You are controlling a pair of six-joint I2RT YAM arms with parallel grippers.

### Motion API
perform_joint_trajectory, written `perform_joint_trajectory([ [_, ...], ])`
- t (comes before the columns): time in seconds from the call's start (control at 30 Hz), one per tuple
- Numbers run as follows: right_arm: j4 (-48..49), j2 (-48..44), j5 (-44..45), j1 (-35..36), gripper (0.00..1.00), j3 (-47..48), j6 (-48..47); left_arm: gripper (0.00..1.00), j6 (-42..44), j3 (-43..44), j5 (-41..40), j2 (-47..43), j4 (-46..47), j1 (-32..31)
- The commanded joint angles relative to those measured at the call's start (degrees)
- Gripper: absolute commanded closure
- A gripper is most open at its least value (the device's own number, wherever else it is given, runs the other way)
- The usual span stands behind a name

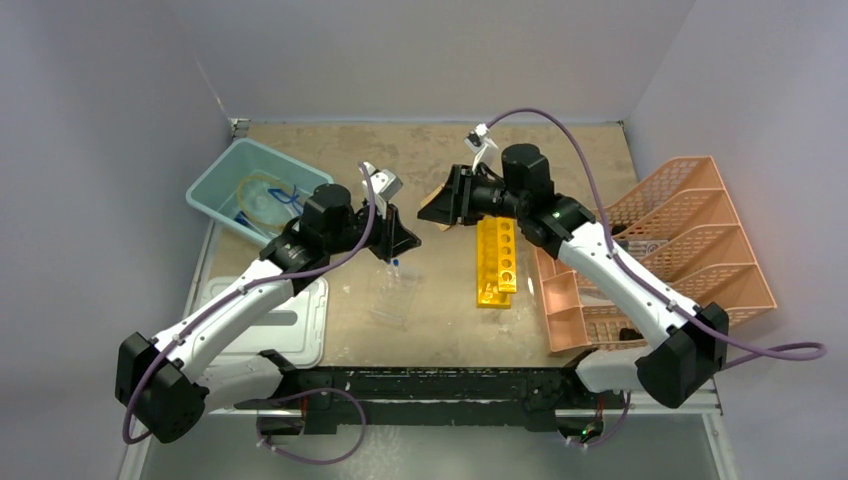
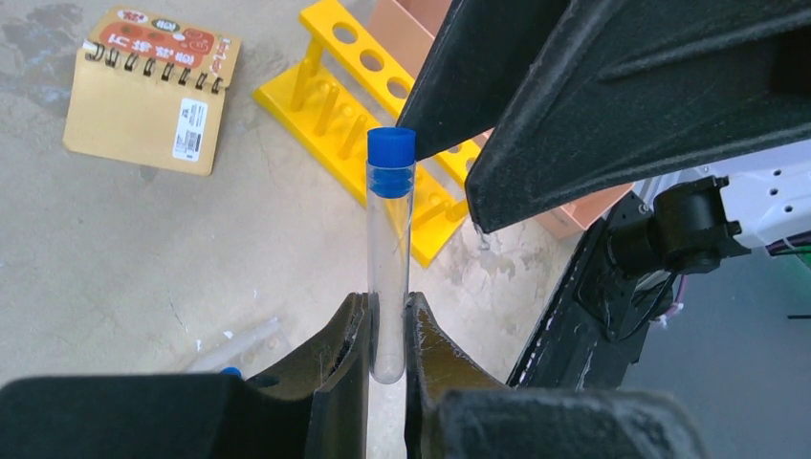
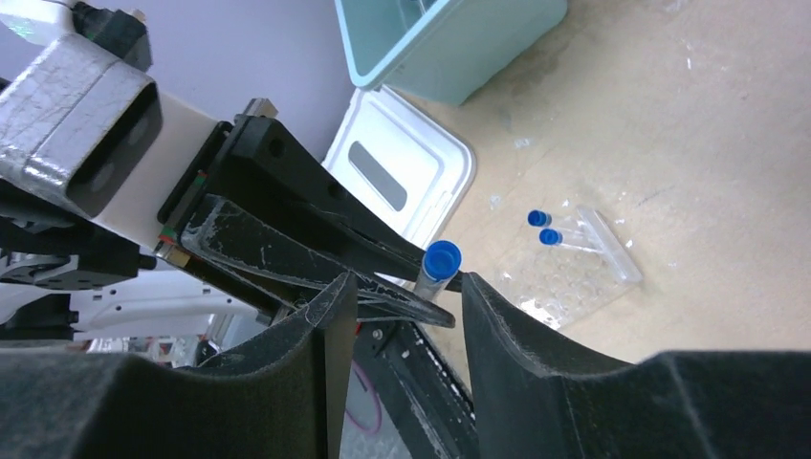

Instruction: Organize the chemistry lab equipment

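Table (image 1: 440, 325) | left wrist: notebook (image 2: 148, 91), tube (image 2: 389, 258) gripped | right wrist: 2 more tubes (image 3: 550, 236)

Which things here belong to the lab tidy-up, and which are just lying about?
Job: blue-capped tube in the left fingers; loose blue-capped tubes; clear tube rack; yellow rack.
Lying about: spiral notebook; salmon-pink mesh organiser.

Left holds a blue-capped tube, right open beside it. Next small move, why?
Probably close the right gripper on the tube near its blue cap: the left gripper pinches the tube's bottom, and the cap appears between the right's open fingers. Depth is hard to judge.
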Motion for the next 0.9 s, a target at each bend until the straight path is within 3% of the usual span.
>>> perform_joint_trajectory([
  [0.0,-3.9,0.4,-2.4,-0.7,0.54,2.1,-2.1,1.00,3.2,2.4,2.0,-0.5,-1.0,0.2],
  [0.27,-0.4,1.2,-5.0,-1.2,0.60,1.1,-0.4,1.00,3.6,1.9,4.0,-1.2,-0.3,0.2],
  [0.5,5.4,2.9,-12.7,-2.6,0.66,-1.3,3.4,1.00,3.1,1.8,5.1,-0.9,-0.3,0.2],
  [0.77,6.4,2.5,-12.6,-3.1,0.84,-2.7,3.1,1.00,2.7,1.7,3.7,-0.8,-0.6,0.2],
  [0.87,7.1,1.1,-9.8,-3.3,0.86,-3.9,0.2,0.61,1.1,2.3,-2.4,-1.1,-2.0,0.2],
])
